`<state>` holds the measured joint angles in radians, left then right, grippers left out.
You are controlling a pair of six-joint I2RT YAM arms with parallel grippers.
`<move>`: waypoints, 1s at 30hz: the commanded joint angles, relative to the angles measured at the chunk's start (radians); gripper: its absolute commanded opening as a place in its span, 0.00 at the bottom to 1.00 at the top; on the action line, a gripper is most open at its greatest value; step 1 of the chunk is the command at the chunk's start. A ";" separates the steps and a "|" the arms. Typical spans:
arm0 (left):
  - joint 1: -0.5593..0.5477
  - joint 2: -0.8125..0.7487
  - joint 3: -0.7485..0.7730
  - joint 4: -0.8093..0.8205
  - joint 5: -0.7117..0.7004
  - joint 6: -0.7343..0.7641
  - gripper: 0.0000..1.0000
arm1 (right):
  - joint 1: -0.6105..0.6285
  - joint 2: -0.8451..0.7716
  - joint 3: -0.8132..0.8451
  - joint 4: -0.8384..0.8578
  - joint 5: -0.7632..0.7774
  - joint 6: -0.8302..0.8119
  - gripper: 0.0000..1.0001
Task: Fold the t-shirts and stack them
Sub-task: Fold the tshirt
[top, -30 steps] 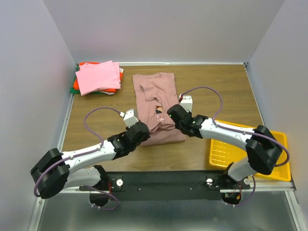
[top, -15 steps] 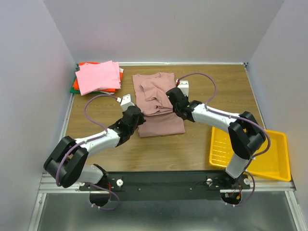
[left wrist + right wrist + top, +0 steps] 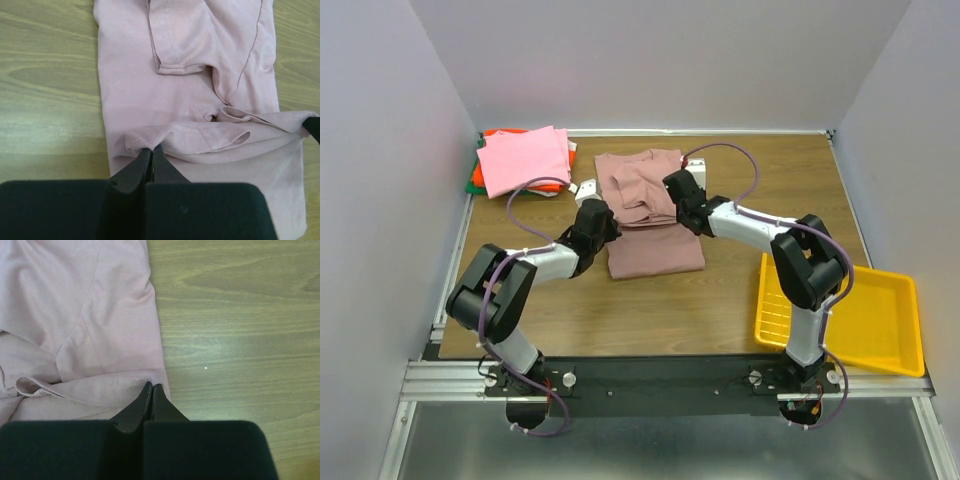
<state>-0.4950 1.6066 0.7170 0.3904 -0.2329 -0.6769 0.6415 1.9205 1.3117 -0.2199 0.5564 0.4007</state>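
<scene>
Top external: left gripper [image 3: 601,224] and right gripper [image 3: 682,202], both pinched shut on the hem of the dusty mauve-pink cloth t-shirt [image 3: 655,252] at centre of the bench [image 3: 518,235], have carried that hem from 6 toward 12 o'clock. Bottom fold looks nearly laid; release likely next.

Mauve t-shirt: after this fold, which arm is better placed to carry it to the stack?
Probably the left. The left claw pinches the mauve t-shirt on the side facing the folded stack; the right claw grips the far side.
</scene>
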 commanded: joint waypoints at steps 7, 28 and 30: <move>0.072 0.052 0.104 0.024 0.040 0.094 0.91 | -0.034 -0.014 0.077 0.013 -0.044 -0.040 0.63; -0.043 -0.398 -0.332 0.001 0.110 -0.012 0.84 | -0.034 -0.351 -0.370 0.013 -0.317 0.067 0.69; -0.050 -0.425 -0.364 -0.004 0.116 -0.029 0.80 | -0.034 -0.367 -0.408 0.013 -0.314 0.076 0.68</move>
<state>-0.5358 1.2339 0.3988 0.3714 -0.1490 -0.6559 0.6094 1.6066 0.9482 -0.2066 0.2832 0.4377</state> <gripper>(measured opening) 0.821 0.685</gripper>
